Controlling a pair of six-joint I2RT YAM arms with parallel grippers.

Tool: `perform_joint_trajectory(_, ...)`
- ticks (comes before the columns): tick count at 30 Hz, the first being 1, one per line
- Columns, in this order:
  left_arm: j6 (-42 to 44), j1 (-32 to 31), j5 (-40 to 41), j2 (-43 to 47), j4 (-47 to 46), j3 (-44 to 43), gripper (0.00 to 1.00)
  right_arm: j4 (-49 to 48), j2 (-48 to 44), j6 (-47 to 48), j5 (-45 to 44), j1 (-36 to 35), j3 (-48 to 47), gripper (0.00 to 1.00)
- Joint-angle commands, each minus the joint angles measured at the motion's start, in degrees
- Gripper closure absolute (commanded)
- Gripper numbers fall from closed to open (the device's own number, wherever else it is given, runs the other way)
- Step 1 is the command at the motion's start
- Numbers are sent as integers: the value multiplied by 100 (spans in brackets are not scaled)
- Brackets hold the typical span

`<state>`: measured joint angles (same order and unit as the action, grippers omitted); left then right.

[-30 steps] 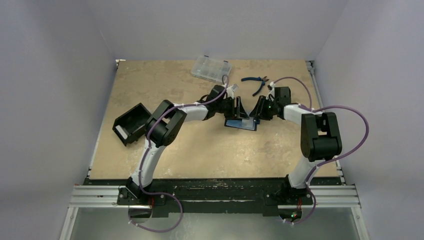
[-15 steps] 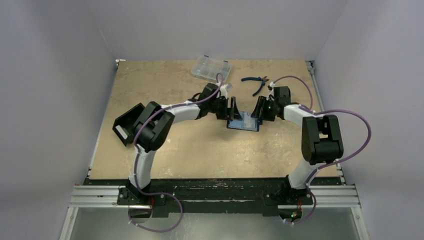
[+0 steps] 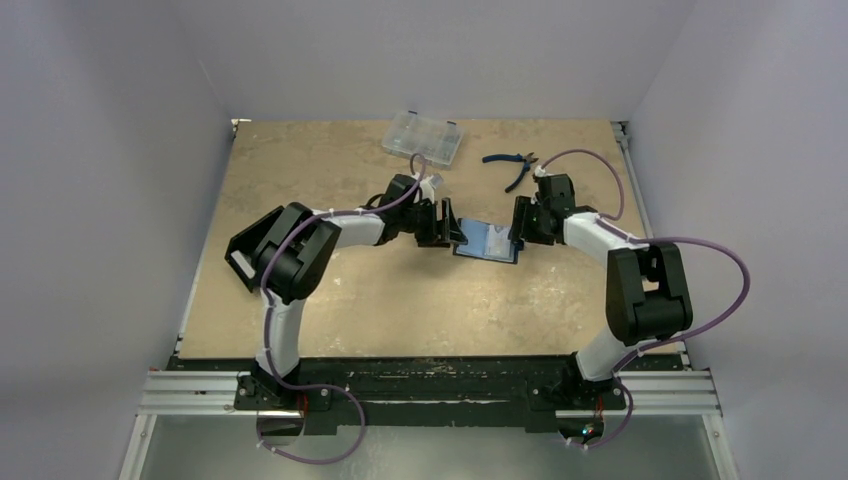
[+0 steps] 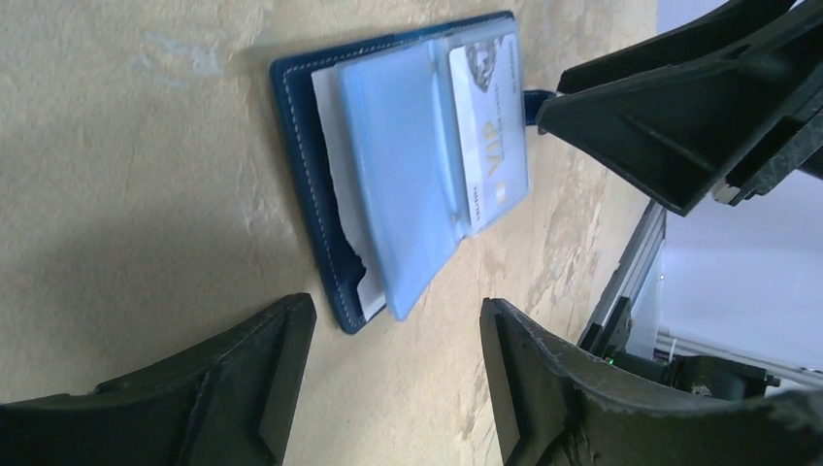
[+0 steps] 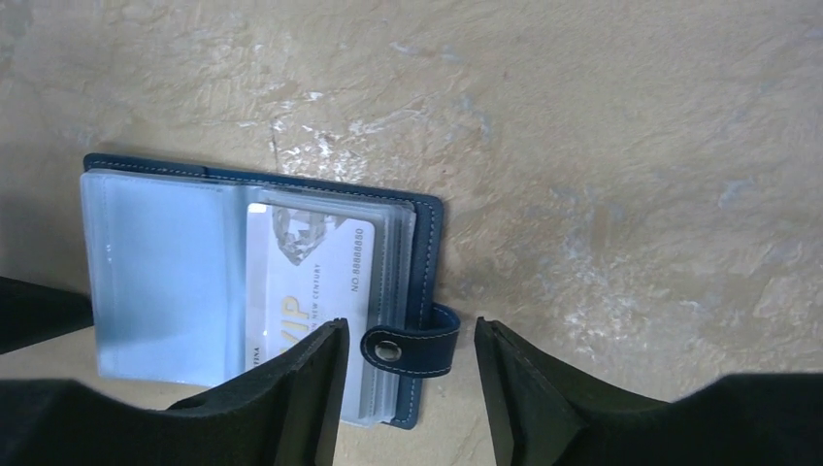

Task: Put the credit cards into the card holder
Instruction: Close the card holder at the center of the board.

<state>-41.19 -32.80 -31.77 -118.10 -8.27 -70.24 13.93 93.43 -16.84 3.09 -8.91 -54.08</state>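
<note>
Right wrist: card holder [image 5: 175,277] open on table [image 5: 631,146] w/ card [image 5: 311,282] inside.

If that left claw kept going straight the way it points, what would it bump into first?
Most likely the open card holder: it lies on the table just ahead of the left gripper, jaws open. Whether the fingertips would ride over it is unclear.

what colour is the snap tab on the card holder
Dark navy snap tab, white stitching; clearest in right wrist view.
</note>
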Motion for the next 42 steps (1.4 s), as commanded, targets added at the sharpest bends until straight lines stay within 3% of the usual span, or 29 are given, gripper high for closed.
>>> perform_joint_trajectory(1,-576,-13,-334,-336,-923,57,33,-32,-38,36,-201,30,73,45)
perform_joint_trajectory(6,-1249,-16,-709,-616,-1827,131,37,-173,136,10,-41,29,108,60)
perform_joint_trajectory(17,-2025,-229,-983,-437,-2822,-67,44,-355,266,7,381,32,230,75)
perform_joint_trajectory(31,-2535,-526,-908,-419,-3397,-226,46,-1333,147,-833,2275,32,565,81)
perform_joint_trajectory(37,-2517,-530,-940,-648,-3375,-247,46,-1367,9,-878,2293,491,801,81)
perform_joint_trajectory(42,-2565,-529,-968,-992,-3459,-369,47,-1991,3,-1133,3189,872,1203,80)
